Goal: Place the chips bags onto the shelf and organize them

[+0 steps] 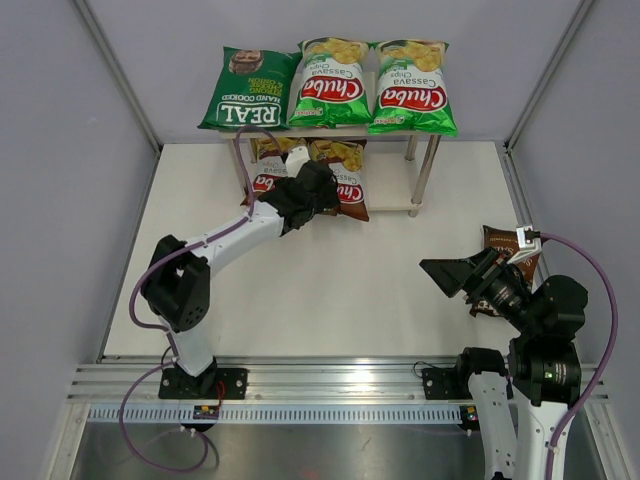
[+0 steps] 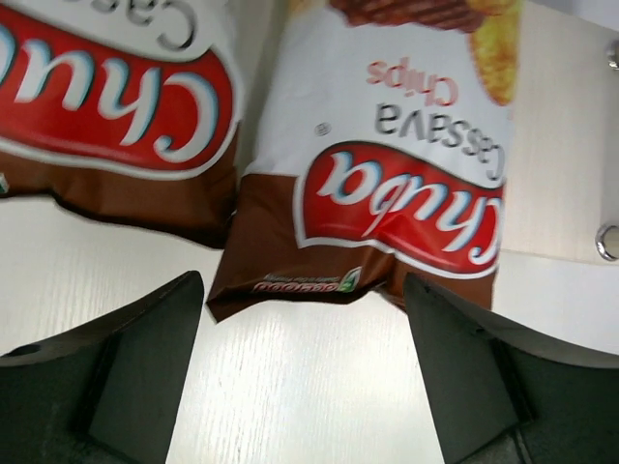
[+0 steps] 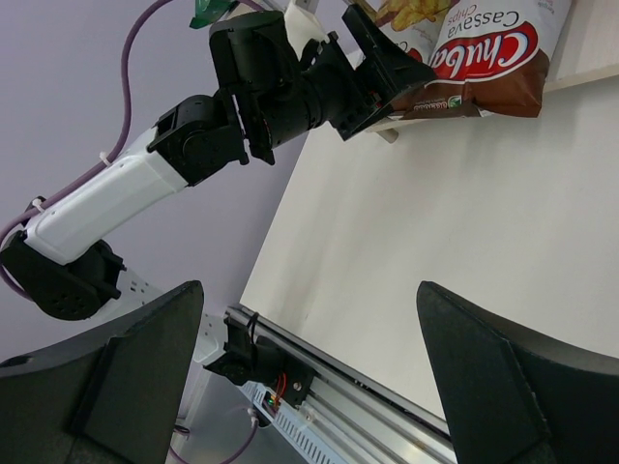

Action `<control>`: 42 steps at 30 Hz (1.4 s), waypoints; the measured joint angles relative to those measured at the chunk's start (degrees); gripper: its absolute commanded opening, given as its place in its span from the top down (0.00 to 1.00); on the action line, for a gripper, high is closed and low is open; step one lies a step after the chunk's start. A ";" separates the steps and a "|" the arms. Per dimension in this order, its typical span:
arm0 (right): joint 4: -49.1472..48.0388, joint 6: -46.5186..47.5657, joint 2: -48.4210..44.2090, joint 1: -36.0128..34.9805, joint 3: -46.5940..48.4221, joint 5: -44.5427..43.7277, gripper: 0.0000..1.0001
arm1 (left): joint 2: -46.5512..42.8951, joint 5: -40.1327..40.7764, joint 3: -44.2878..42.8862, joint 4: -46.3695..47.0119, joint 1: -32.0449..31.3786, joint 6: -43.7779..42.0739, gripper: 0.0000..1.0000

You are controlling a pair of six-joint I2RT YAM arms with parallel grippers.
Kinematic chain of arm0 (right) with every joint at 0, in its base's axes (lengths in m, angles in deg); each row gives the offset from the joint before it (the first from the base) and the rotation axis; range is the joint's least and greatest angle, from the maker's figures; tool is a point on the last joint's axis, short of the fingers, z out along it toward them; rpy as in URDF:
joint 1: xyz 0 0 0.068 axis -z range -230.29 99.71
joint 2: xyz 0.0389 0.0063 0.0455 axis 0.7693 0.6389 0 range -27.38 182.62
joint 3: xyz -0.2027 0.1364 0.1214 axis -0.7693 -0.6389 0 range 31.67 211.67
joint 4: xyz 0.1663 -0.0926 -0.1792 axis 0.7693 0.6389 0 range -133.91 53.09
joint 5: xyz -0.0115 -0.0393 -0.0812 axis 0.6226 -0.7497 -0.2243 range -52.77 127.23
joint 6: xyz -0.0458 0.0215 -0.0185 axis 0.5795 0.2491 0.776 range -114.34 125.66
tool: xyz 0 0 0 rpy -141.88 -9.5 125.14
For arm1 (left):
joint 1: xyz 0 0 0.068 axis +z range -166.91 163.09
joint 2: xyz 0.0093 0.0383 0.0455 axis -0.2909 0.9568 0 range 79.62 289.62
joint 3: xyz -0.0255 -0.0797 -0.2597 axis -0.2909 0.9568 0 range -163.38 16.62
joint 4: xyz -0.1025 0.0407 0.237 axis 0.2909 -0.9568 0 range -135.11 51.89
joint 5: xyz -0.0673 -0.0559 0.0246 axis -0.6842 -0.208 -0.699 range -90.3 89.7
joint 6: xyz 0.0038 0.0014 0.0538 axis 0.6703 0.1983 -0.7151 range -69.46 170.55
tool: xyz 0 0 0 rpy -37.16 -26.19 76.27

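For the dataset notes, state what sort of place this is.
Probably a robot test cell in a lab: plain grey walls framed by aluminium bars, two arms bolted to a rail, and a small shelf of chips bags on a white table.

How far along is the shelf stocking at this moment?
Five of six are shelved: the REAL bag and two green Chuba bags on top, two brown-red Chuba bags on the lower board of the shelf. Nothing is in hand: the left gripper hovers by the lower pair, jaws open, and the right gripper is open too. Left: the dark brown bag on the table by the right gripper.
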 measured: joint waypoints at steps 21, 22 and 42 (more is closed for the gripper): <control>4.52 10.91 11.67 -0.31 -0.07 -20.09 0.01 | -15.54 -6.88 11.15 9.03 -13.73 -14.56 0.01; 4.50 11.10 14.23 -0.31 -0.20 -22.18 0.01 | -19.76 -7.82 13.60 8.41 -14.36 -13.79 0.01; -11.04 17.22 50.34 17.97 2.54 -53.66 0.01 | -61.53 -24.87 33.81 -13.18 -15.41 -11.72 0.01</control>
